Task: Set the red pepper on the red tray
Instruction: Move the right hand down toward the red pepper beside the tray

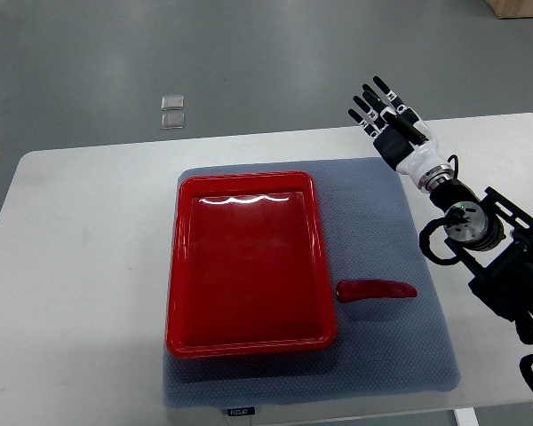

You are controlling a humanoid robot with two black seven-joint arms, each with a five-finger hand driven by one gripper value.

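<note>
My right hand (389, 113) hovers over the far right part of the surface (80, 266), fingers spread, holding nothing. The red pepper (376, 290) lies flat on the grey mat (382, 231), just beside the red tray (249, 262) at its near right corner, toward the near right part of the surface. The tray sits on the left part of the mat.

Lighting bright, even, from overhead. White glare streak on the red tray (249, 266) toward 12 o'clock. Shadows soft and faint. Focus sharp; no edge distortion evident.
</note>
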